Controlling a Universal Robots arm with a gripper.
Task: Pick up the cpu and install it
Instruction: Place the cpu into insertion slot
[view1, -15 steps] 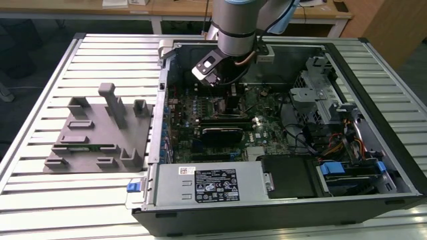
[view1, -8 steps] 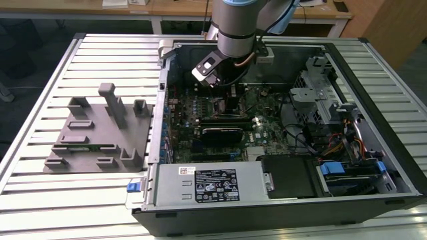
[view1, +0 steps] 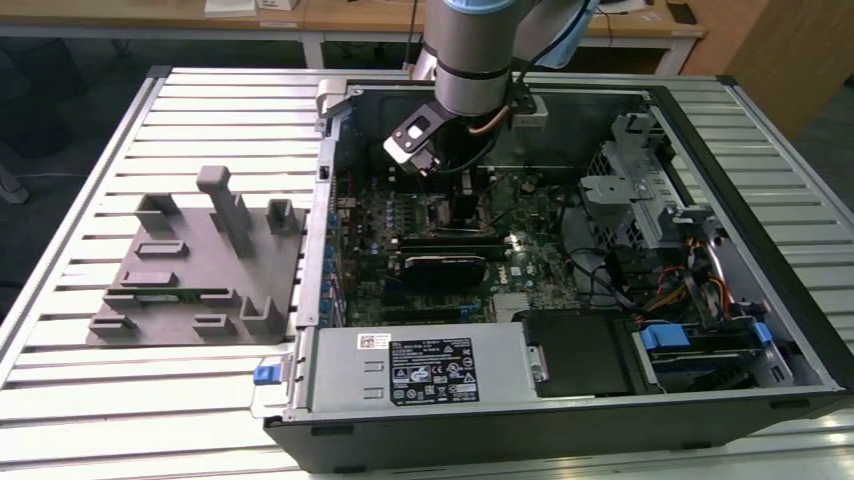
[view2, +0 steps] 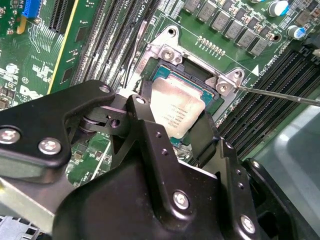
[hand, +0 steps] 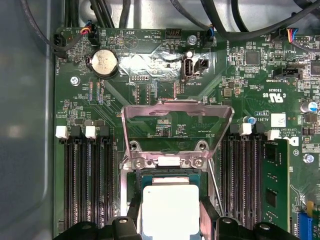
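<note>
The cpu is a small square chip with a pale silver lid. It lies flat between my gripper's two black fingers, directly over the open socket on the green motherboard. My gripper is shut on the cpu, one finger on each side edge. The socket's metal load plate stands swung open and its thin lever sticks out sideways. In the exterior view the gripper reaches down into the open computer case. Whether the chip rests in the socket or hovers just above it I cannot tell.
Memory slots flank the socket, and a green memory stick fills one. A black block sits below the socket area. A grey tray stands on the slatted table at the exterior view's left. Power supply, drive cage and cables crowd the case.
</note>
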